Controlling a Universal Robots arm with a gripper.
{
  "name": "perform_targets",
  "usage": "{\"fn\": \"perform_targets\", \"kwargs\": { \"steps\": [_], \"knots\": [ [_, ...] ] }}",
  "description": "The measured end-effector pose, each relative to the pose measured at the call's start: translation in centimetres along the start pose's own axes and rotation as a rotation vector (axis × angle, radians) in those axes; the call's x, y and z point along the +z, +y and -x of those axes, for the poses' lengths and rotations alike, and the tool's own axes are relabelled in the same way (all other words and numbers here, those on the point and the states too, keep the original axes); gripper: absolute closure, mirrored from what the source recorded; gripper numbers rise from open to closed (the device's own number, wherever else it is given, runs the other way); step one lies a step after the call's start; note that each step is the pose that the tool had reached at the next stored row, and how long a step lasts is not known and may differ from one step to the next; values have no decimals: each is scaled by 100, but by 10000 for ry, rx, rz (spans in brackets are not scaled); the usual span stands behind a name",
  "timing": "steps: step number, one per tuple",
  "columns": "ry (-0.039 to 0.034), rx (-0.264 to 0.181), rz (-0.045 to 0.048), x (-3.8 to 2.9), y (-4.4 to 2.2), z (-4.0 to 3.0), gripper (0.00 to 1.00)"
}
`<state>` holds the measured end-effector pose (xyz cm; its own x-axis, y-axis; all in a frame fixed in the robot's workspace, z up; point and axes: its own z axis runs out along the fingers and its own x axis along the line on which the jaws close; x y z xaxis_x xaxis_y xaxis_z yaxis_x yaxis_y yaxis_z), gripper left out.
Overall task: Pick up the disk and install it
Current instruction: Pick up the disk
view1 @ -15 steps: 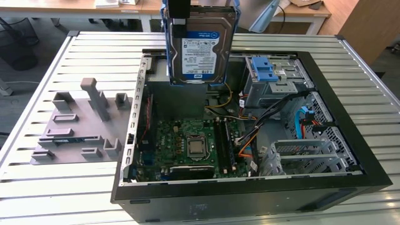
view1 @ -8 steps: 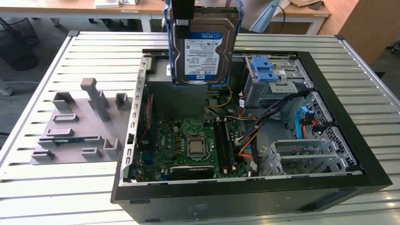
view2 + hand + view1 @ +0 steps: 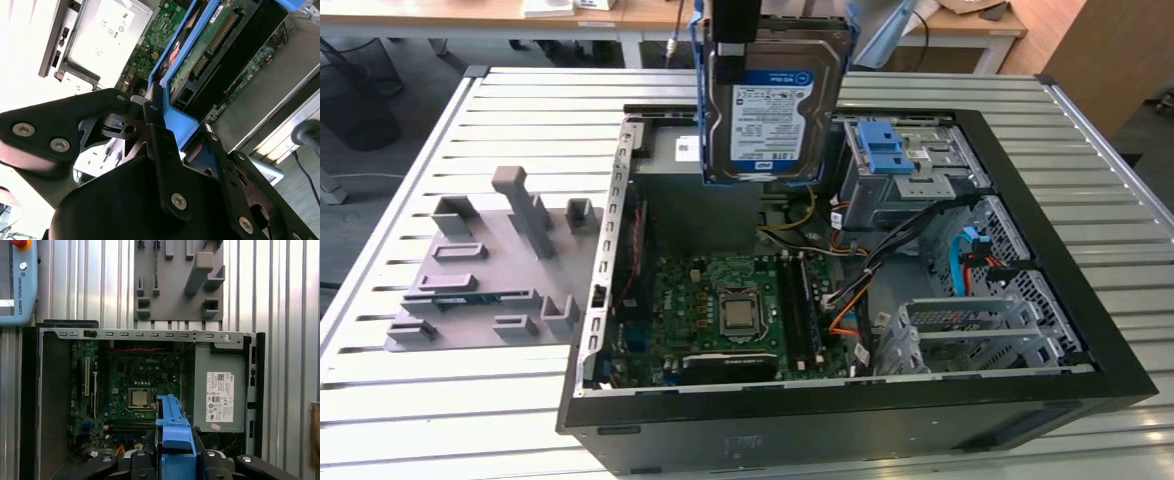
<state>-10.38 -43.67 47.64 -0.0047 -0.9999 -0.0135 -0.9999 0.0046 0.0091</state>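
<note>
The disk (image 3: 770,100) hangs upright above the back of the open computer case (image 3: 854,410). It is a silver hard drive with a white-and-blue label, set in a blue carrier frame. My gripper (image 3: 736,35) is shut on its top edge. In the second wrist view, the black fingers (image 3: 154,131) clamp the blue frame (image 3: 172,120), and the disk's green circuit board (image 3: 212,37) faces the camera. In the first wrist view, my gripper (image 3: 175,460) holds the blue frame edge (image 3: 172,432) over the motherboard.
Inside the case are the motherboard (image 3: 727,305), a power supply (image 3: 220,395) and a metal drive cage with a blue latch (image 3: 887,152). A grey fixture plate (image 3: 487,265) lies on the slatted table (image 3: 400,420). A teach pendant (image 3: 17,285) rests nearby.
</note>
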Motion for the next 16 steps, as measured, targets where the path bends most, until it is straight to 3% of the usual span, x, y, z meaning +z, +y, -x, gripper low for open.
{"fn": "perform_targets", "kwargs": {
  "steps": [7,16],
  "knots": [
    [0,0,0,-2,-141,-33,64],
    [0,19,0,-3,-207,-137,64]
  ]
}}
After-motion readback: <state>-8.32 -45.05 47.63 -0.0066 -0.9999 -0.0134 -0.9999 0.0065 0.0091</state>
